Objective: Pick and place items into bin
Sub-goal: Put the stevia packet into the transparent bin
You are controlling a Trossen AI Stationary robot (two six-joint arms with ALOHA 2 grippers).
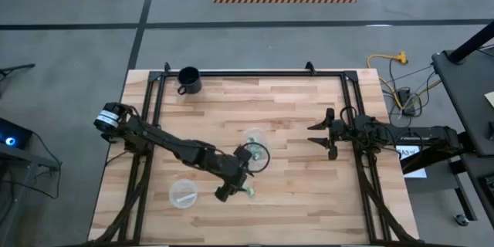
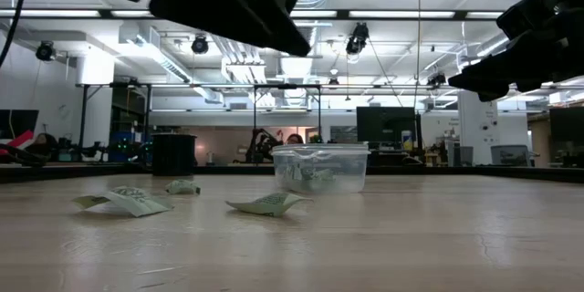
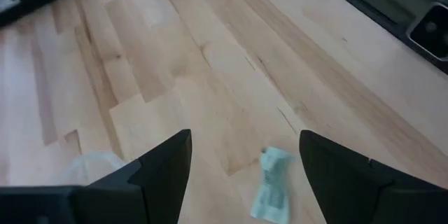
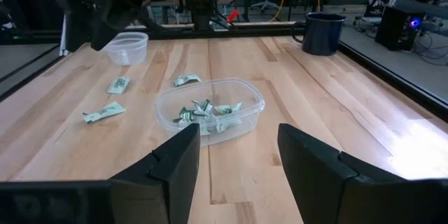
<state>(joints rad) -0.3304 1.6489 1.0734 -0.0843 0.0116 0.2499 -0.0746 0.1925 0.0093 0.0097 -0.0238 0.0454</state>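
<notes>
Pale-green wrapped items (image 4: pixel 208 110) lay inside the clear bin (image 4: pixel 210 110) mid-worktop, with three more scattered beside it. Left gripper (image 3: pixel 245 161) hovered spread wide over one loose item (image 3: pixel 271 192); right gripper (image 4: pixel 238 155) waited apart, released and empty.

Both arms are dark, jointed and slim. The left arm (image 1: pixel 166 145) ends at its base in a silver-ringed joint. Each pincer has two flat, black, wedge-shaped fingers (image 4: pixel 171 168), matte and unmarked.

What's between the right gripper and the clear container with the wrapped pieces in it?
Nothing: in the right wrist view the table is bare from the right gripper to the clear container. The high view agrees.
</notes>
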